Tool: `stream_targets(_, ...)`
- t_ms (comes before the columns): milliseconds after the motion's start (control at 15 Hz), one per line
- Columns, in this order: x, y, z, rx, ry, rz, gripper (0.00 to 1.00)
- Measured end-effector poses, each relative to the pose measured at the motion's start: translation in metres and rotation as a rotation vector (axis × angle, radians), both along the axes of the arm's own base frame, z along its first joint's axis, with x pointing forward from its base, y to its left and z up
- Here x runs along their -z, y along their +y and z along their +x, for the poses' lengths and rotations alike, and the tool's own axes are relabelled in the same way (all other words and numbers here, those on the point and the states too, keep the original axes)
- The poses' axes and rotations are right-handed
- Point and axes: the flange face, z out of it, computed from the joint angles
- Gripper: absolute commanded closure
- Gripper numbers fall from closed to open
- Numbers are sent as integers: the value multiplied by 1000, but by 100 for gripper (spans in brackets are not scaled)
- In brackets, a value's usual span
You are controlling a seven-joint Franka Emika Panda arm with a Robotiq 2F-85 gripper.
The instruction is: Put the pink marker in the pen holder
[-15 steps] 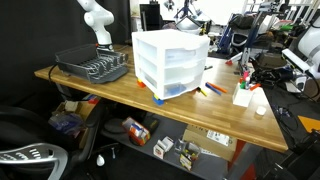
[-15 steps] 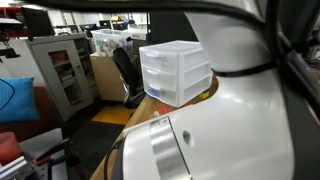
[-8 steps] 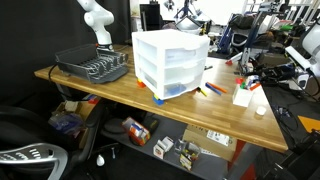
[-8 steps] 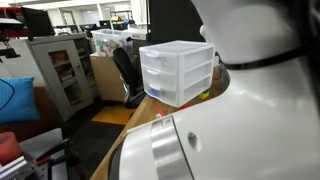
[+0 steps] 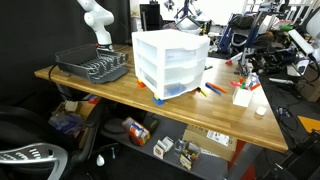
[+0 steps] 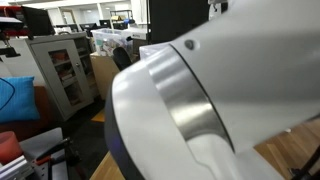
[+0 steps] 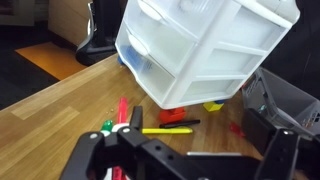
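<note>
The pen holder (image 5: 241,97), a small white cup, stands near the table's right end with reddish markers sticking out of its top. My gripper (image 5: 250,72) hangs just above it. In the wrist view my gripper (image 7: 185,152) is open, its fingers (image 7: 86,160) spread wide with nothing visible between them. A pinkish-red marker (image 7: 123,110) shows to the left of the jaws, its lower end hidden behind the gripper body. I cannot tell whether it stands in the holder. The holder itself is hidden in the wrist view.
A white drawer unit (image 5: 170,62) fills the table's middle and a dark dish rack (image 5: 93,66) stands at its left end. Yellow (image 7: 165,130) and black (image 7: 181,122) markers lie by the drawers. A low white round object (image 5: 261,110) sits near the holder. My arm (image 6: 220,100) blocks over half of the other exterior view.
The jaws have opened from shut. The arm has shifted above the pen holder and now covers over half of one exterior view, hiding the drawer unit there.
</note>
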Motion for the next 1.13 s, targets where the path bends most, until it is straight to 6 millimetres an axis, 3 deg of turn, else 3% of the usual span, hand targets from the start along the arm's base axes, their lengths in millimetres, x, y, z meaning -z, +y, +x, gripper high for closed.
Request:
stream_targets(267, -32, 19, 6, -74, -41, -25, 0)
stream_targets(533, -50, 35, 1, -131, -58, -38, 0)
stream_targets(1133, -56, 40, -1, -151, -65, -42, 0)
